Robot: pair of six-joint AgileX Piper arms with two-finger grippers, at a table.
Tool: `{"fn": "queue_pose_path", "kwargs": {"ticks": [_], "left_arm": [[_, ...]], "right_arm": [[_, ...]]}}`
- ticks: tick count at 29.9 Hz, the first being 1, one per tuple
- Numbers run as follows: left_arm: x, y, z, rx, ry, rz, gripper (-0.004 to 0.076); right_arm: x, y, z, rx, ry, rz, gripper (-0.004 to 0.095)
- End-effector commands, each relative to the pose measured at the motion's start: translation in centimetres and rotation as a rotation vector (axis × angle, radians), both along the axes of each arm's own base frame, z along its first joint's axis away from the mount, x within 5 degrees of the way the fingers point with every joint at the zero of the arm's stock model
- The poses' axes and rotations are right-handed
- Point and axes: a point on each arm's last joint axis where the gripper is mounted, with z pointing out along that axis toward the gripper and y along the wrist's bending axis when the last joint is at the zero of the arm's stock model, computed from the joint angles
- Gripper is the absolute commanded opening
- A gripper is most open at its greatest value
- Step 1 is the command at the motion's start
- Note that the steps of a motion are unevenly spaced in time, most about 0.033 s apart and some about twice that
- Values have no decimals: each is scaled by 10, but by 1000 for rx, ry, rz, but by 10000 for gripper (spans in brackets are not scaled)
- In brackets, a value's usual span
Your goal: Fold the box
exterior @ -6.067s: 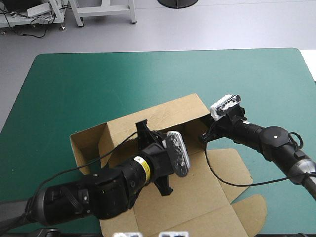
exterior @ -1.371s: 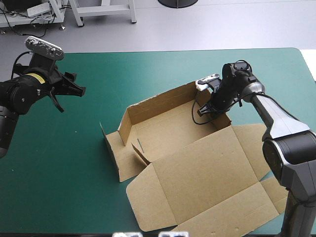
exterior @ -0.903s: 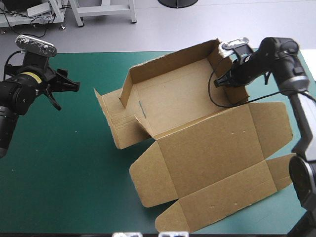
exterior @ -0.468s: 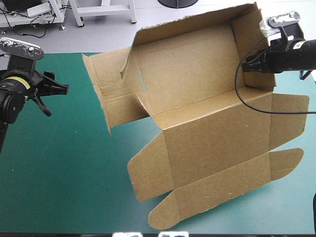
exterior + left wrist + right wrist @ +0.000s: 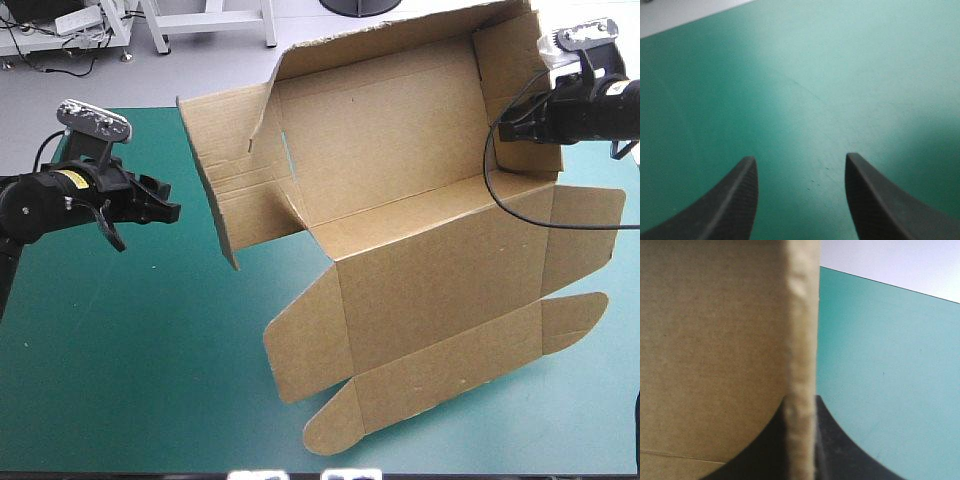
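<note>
The brown box (image 5: 420,220) hangs lifted and tilted above the table, its tray walls raised and its lid and flaps drooping toward the front. My right gripper (image 5: 510,130) is shut on the box at its right end wall; in the right wrist view the board's edge (image 5: 802,365) runs straight between the black fingers (image 5: 832,435). My left gripper (image 5: 165,210) hovers open over the table's left side, just short of the box's loose left flap (image 5: 225,175). Its black fingers (image 5: 735,200) stand apart over bare teal-green cover (image 5: 805,100).
The teal-green table (image 5: 120,350) shows bare in front of and left of the box. The box's rounded lid flaps (image 5: 335,425) hang near the table's front edge. A black cable (image 5: 540,215) loops from the right wrist across the box.
My right gripper has lifted the box off the table and holds it high. The left gripper has moved in toward the box's left flap.
</note>
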Motion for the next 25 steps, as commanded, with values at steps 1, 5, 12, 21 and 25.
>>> {"fn": "queue_pose_path", "kwargs": {"ticks": [1,5,12,21,25], "left_arm": [[-4,-7,11,-132,-29,-96,374],[1,-1,15,-316,-36,-166,374],[17,-6,13,-674,48,-414,374],[18,-9,21,-769,16,-454,375],[16,-15,26,-835,5,-493,375]], "right_arm": [[-18,4,23,50,-84,24,-25],[-17,5,24,62,-93,23,-25],[-14,8,30,123,-151,38,-25],[0,5,24,125,-163,5,-25],[8,5,19,123,-149,3,-25]]}}
